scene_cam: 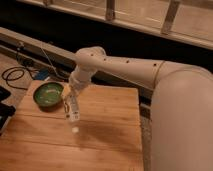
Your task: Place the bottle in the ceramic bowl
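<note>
The ceramic bowl [48, 94] is dark green with a lighter mottled inside and sits at the back left of the wooden table [105, 135]. My gripper [70, 103] hangs from the white arm just right of the bowl, above the table. It is shut on the bottle [73, 113], a small whitish thing at its fingertips. The bottle shows just below the fingers. It is clear of the wood and beside the bowl, not over it.
The big white arm and body [175, 115] fill the right side of the view. Black cables [15, 76] lie on the floor left of the table. A dark ledge and railing [125, 30] run behind it. A dark object [4, 114] sits at the table's left edge.
</note>
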Controlling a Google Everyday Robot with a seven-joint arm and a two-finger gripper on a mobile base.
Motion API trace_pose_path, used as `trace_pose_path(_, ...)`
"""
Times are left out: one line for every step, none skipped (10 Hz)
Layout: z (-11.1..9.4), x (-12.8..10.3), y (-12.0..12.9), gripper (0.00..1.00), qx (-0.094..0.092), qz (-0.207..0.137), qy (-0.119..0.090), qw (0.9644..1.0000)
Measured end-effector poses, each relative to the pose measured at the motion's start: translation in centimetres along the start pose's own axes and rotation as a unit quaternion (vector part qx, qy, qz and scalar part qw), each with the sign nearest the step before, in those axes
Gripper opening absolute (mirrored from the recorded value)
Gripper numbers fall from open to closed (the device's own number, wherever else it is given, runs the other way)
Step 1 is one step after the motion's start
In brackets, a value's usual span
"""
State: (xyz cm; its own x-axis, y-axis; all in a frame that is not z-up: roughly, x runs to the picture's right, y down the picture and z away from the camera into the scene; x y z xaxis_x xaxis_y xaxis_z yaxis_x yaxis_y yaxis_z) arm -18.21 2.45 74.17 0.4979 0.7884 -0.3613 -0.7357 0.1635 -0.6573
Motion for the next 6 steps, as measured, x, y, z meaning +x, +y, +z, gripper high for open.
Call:
trace_pose_path(1.0, -2.5, 0.1, 0.00, -0.007, -0.009, 0.000, 0.9999)
trace_pose_path(1.9, -4.5, 0.4, 0.00, -0.019, -0.023, -0.004, 0.9996)
trace_pose_path(2.7, -6.5, 0.6, 0.00, -0.034, -0.039, -0.006, 0.9986)
trace_pose_path(3.4, -8.3, 0.6, 0.00, -0.049, -0.056, -0.010, 0.9972)
trace_pose_path(3.9, -9.5, 0.8, 0.00, -0.060, -0.068, -0.013, 0.9958)
trace_pose_path(4.7, -11.1, 1.5, 0.00, -0.078, -0.091, -0.017, 0.9927)
